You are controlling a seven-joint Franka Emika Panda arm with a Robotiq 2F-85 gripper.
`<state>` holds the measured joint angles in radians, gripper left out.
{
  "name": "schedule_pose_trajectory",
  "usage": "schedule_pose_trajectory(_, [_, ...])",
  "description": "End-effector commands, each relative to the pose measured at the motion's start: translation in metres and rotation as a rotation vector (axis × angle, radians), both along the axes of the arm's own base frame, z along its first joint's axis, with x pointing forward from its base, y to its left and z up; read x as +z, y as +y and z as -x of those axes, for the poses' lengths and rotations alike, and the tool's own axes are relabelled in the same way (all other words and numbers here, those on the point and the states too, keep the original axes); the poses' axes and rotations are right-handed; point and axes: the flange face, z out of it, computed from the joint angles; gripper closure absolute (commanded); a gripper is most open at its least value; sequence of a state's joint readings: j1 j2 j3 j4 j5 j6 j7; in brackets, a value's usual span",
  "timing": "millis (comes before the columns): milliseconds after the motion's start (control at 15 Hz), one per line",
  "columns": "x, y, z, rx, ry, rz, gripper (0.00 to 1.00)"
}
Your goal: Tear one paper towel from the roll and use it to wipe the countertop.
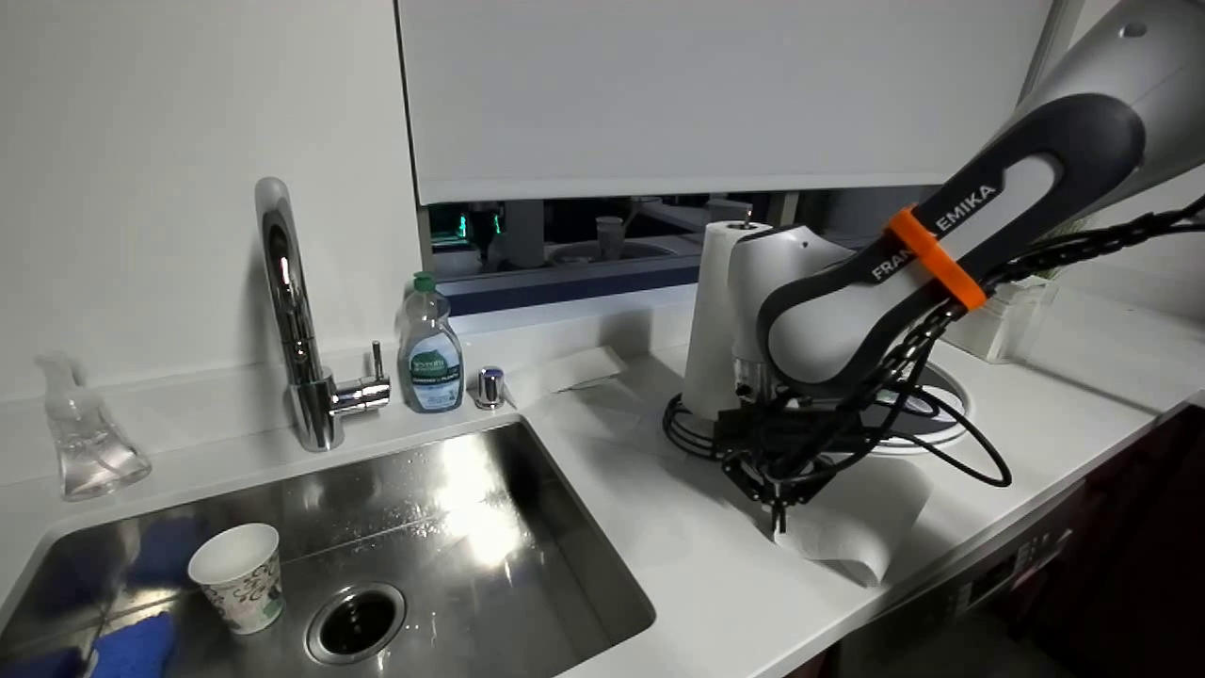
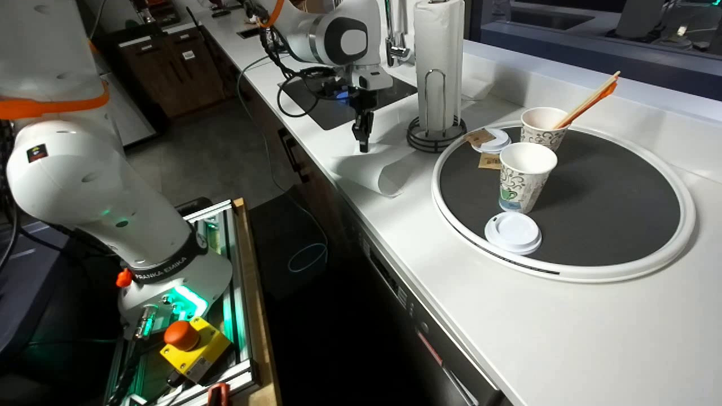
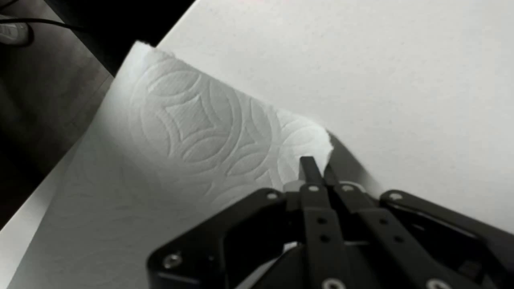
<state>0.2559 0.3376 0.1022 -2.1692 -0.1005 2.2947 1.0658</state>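
Note:
The paper towel (image 3: pixel 192 120), a white embossed sheet with a torn edge, lies partly curled on the white countertop (image 3: pixel 409 80) near its front edge. My gripper (image 3: pixel 319 172) is shut on one corner of it. In both exterior views the gripper (image 1: pixel 779 520) (image 2: pixel 364 141) points down at the counter, with the curled paper towel (image 1: pixel 852 527) (image 2: pixel 366 172) beside its tips. The white roll (image 1: pixel 711 320) (image 2: pixel 439 62) stands upright on its dark wire base behind the gripper, partly hidden by the arm in an exterior view. The sheet looks separate from the roll.
A steel sink (image 1: pixel 442 556) holds a paper cup (image 1: pixel 240 576). A soap bottle (image 1: pixel 433 348) and faucet (image 1: pixel 301 358) stand behind it. Another white sheet (image 1: pixel 565 374) lies by the backsplash. A round grey tray (image 2: pixel 609 203) beside the roll bears cups and lids.

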Motion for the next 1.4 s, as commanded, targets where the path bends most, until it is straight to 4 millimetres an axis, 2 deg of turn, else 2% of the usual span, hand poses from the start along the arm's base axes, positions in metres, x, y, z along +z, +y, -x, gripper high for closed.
schedule_pose_trajectory(0, [-0.021, -0.026, 0.009, -0.044, 0.056, -0.009, 1.00])
schedule_pose_trajectory(67, [-0.023, -0.031, 0.010, -0.068, 0.057, -0.017, 1.00])
schedule_pose_trajectory(200, [-0.026, -0.055, 0.017, -0.154, 0.064, -0.024, 1.00])
schedule_pose_trajectory(333, [-0.027, -0.085, 0.028, -0.269, 0.056, -0.057, 1.00])
schedule_pose_trajectory(667, [-0.021, -0.152, 0.053, -0.542, 0.012, -0.118, 1.00])
schedule_pose_trajectory(800, [-0.018, -0.181, 0.065, -0.606, -0.013, -0.132, 1.00])
schedule_pose_trajectory(867, [-0.015, -0.188, 0.065, -0.618, -0.030, -0.136, 1.00])
schedule_pose_trajectory(1000, [-0.002, -0.188, 0.051, -0.543, -0.114, -0.167, 1.00])
schedule_pose_trajectory(1133, [0.016, -0.177, 0.036, -0.428, -0.200, -0.177, 1.00])
schedule_pose_trajectory(1200, [0.027, -0.169, 0.032, -0.381, -0.232, -0.178, 1.00])
schedule_pose_trajectory(1333, [0.052, -0.137, 0.027, -0.273, -0.267, -0.162, 1.00])
